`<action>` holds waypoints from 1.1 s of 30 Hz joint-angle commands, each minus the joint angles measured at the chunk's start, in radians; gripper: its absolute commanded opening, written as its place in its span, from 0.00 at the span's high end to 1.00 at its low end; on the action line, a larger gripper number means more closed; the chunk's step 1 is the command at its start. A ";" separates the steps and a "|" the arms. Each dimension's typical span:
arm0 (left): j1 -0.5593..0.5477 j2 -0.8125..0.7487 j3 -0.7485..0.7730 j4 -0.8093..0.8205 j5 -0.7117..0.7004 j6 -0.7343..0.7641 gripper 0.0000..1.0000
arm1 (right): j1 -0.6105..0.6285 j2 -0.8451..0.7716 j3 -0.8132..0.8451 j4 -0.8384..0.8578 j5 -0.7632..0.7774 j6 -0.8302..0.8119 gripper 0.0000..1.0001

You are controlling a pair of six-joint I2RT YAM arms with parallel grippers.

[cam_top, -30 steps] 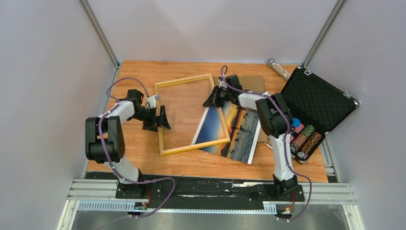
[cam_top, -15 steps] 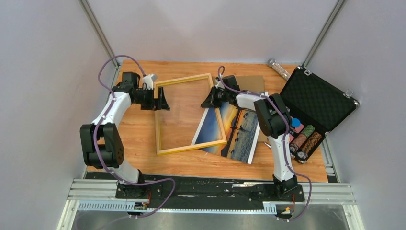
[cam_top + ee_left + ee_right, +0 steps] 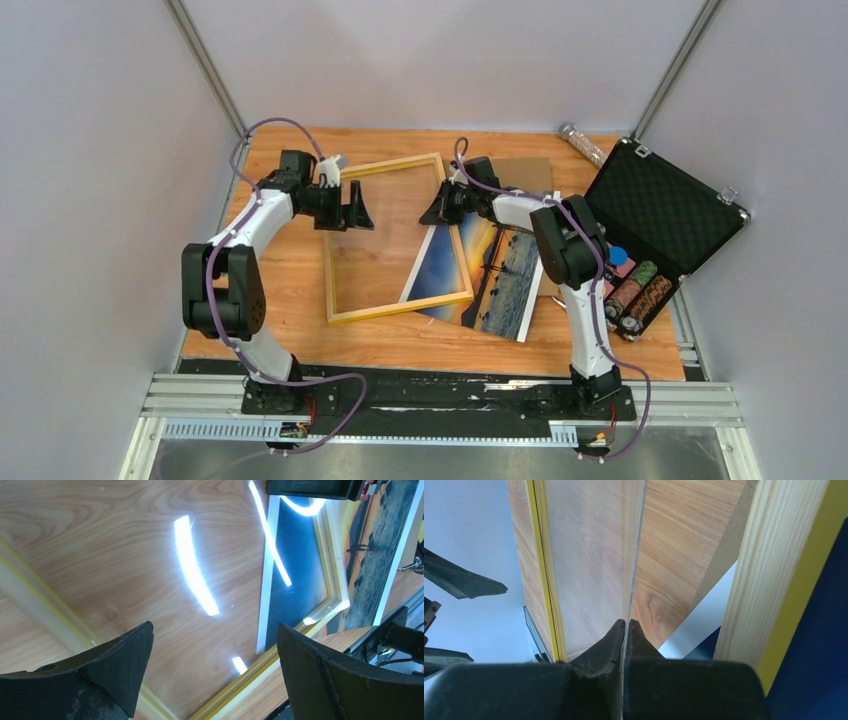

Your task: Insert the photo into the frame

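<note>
Yellow frame | left end effector spread, arm outstretched | right end effector pinching pane

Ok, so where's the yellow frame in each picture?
Top external: the frame lies mid-table, between the two arms.
Left wrist: the frame shows as rails crossing the left side and bottom.
Right wrist: one frame rail stands close up at the right.
Shared landmark: the photo, under the frame's right side in every view.
</note>
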 commanded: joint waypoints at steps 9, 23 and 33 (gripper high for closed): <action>-0.129 0.166 0.019 0.242 0.099 -0.216 0.00 | 0.012 0.016 0.022 -0.044 0.055 -0.057 1.00; -0.177 0.246 -0.009 0.434 0.149 -0.323 0.00 | 0.015 0.021 0.022 -0.050 0.062 -0.058 1.00; -0.192 0.274 -0.023 0.455 0.129 -0.331 0.00 | 0.018 0.018 0.025 -0.054 0.065 -0.059 1.00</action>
